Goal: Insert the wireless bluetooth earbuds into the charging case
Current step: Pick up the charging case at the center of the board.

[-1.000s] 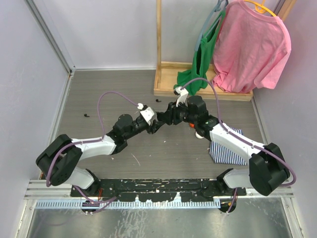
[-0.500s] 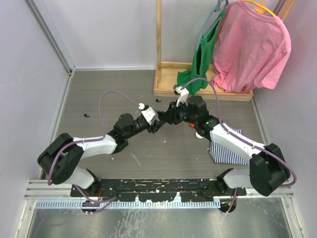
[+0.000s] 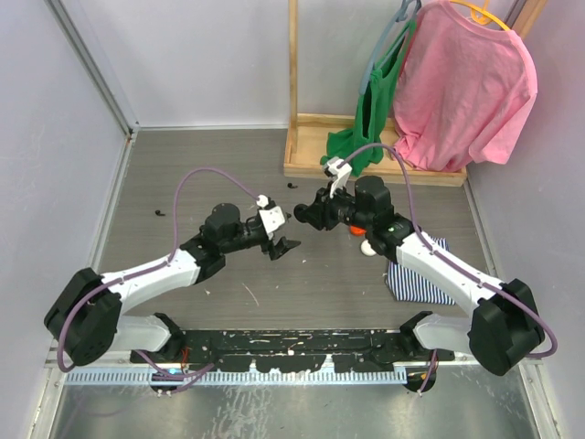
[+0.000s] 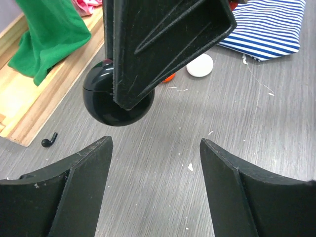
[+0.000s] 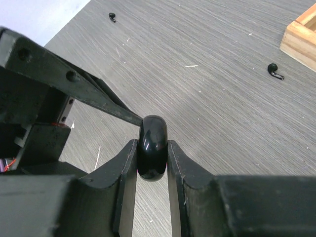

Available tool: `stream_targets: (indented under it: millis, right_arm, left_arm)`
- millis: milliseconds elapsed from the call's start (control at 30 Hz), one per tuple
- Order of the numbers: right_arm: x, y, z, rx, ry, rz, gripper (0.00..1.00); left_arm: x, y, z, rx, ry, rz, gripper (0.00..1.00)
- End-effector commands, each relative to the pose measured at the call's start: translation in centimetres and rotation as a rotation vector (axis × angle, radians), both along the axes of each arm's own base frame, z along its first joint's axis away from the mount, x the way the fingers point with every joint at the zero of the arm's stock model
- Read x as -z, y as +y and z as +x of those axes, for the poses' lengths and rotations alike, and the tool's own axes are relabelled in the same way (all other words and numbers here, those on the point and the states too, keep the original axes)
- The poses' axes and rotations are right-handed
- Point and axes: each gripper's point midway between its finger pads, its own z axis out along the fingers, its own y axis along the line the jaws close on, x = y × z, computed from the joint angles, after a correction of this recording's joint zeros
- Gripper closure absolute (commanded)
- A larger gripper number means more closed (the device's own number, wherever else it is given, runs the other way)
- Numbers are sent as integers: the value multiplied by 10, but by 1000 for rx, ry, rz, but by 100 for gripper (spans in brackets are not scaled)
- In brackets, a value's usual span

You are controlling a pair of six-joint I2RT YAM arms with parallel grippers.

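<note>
Right tool (image 5: 152, 145) around black case (image 5: 152, 160)

Left arm (image 3: 160, 270) and right arm (image 3: 439, 265): white links between bulky black joint housings. A purple cable (image 3: 210, 171) loops over each, and a white camera block (image 3: 270, 218) sits at each wrist. Fingers (image 4: 74, 192) are matte black, wedge-shaped and scuffed.
</note>
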Motion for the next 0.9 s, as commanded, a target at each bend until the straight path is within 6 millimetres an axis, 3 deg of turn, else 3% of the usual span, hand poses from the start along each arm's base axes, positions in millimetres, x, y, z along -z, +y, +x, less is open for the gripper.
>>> stream_targets:
  millis: [0, 200, 267, 600, 867]
  right_arm:
    - [-28, 2, -8, -76, -114, 9, 99]
    - [-26, 3, -20, -169, -144, -40, 99]
    - [-25, 4, -24, -202, -144, -52, 99]
    - [-19, 13, -37, -352, -152, -85, 99]
    - [-15, 19, -41, -422, -149, -84, 99]
  left_arm:
    - [-30, 3, -7, 82, -13, -54, 27]
    - [-37, 9, -9, 164, 77, -124, 28]
    - [-30, 9, -8, 195, 128, -136, 28]
    - [-32, 6, -25, 372, 190, -134, 32]
    - [-35, 6, -29, 415, 195, -131, 43]
